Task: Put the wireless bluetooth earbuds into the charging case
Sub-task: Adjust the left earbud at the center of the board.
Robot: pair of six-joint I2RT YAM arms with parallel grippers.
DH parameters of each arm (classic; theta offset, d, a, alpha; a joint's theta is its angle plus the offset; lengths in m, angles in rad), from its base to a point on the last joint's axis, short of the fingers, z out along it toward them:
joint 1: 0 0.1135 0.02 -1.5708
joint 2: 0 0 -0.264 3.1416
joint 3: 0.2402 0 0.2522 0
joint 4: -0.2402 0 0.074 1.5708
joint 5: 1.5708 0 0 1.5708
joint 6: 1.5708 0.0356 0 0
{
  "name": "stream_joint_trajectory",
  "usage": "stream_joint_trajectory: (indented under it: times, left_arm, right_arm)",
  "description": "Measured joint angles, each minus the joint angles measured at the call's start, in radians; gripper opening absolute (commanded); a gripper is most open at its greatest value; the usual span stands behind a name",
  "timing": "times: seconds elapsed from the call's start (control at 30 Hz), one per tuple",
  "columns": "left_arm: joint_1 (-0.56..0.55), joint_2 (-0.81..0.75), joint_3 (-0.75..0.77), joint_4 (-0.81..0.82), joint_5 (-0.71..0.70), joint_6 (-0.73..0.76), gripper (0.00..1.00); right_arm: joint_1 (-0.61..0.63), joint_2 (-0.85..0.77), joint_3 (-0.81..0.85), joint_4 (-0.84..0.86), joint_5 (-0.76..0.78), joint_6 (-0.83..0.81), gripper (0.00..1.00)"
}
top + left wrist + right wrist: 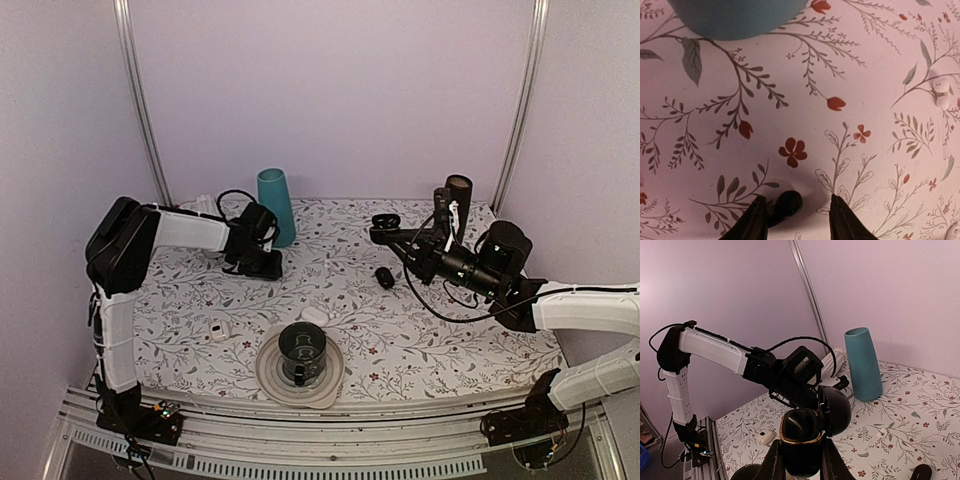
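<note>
A tiny glossy black earbud (pixel 786 205) lies on the floral cloth between the fingers of my left gripper (pixel 796 212), close to the left finger. That gripper is open, low over the table beside the teal cup (pixel 276 205); in the top view it (pixel 262 264) hides the earbud. My right gripper (pixel 800 455) is shut on the black charging case (pixel 801 432), which has a gold rim and an open lid (pixel 837 410). It holds the case (pixel 384 222) up above the back right of the table. No other black earbud shows.
A black oval pod (pixel 385 277) lies mid-table right. A black cup on a white plate (pixel 268 375) stands at the front. Small white rounded pieces (pixel 219 330) (pixel 314 316) lie near it; two more (pixel 940 92) lie right of my left gripper.
</note>
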Motion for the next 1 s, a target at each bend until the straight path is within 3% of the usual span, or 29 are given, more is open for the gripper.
stream_joint_trajectory:
  times: [0.43, 1.0]
  left_arm:
    - [-0.008, -0.038, -0.052, 0.013, -0.012, -0.021, 0.42]
    - [-0.085, -0.023, -0.018, -0.039, -0.178, 0.076, 0.39]
  right_arm:
    - [0.000, 0.001, 0.000, 0.000, -0.018, 0.014, 0.03]
    - [0.000, 0.000, 0.000, -0.001, -0.017, 0.015, 0.03]
